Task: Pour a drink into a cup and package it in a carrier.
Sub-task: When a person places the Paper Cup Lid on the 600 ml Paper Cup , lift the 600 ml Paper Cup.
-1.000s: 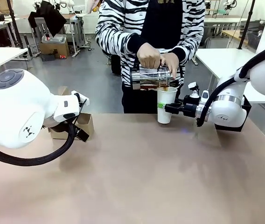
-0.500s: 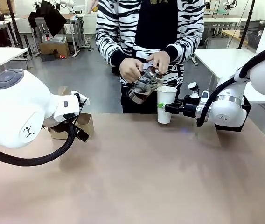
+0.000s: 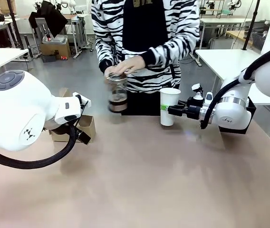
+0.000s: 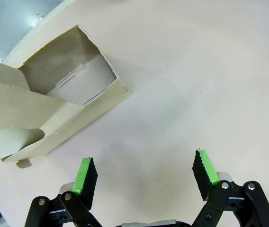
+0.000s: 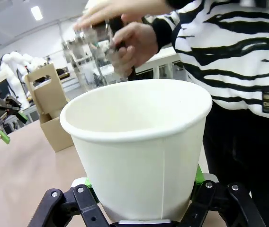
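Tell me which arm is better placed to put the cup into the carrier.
Right arm, probably: the right pincer is shut on the cup. The left pincer hangs open beside the carrier, holding nothing.

Wide-jawed left end effector [image 4: 144,161] above tabletop [image 4: 196,71], near the carrier [image 4: 77,119]

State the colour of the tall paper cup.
White; the tall paper cup shows best in right wrist view.
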You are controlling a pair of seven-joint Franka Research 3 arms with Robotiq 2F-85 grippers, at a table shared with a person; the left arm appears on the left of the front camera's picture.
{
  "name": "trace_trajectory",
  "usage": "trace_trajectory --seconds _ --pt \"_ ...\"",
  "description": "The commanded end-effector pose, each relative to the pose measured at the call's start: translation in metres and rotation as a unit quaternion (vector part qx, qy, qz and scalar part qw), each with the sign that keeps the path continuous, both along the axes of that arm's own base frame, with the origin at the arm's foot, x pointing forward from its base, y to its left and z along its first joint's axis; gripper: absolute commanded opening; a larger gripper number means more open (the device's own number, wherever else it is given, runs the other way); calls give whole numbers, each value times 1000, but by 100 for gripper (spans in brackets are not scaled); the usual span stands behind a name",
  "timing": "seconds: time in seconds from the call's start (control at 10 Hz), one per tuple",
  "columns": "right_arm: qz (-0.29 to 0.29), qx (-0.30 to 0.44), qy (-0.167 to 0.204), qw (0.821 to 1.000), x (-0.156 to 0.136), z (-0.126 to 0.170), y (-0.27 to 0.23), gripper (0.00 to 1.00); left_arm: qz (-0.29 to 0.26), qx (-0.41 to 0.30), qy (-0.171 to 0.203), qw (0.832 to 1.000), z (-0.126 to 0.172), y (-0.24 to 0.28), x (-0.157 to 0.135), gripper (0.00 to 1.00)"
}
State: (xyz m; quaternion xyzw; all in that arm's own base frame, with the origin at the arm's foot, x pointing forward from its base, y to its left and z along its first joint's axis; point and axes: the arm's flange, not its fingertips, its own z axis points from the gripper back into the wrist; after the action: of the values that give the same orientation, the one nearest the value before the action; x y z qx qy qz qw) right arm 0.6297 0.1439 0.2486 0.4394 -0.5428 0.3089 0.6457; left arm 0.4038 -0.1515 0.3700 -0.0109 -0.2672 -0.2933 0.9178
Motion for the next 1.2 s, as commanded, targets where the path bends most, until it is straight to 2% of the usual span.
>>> trace_trajectory --seconds 0.0,1.1 --pt "0 4 4 1000 0 5 1 81 -1 -1 0 1000 0 0 0 100" --pt "0 4 4 1000 0 5 1 81 -1 -1 0 1000 0 0 0 100"
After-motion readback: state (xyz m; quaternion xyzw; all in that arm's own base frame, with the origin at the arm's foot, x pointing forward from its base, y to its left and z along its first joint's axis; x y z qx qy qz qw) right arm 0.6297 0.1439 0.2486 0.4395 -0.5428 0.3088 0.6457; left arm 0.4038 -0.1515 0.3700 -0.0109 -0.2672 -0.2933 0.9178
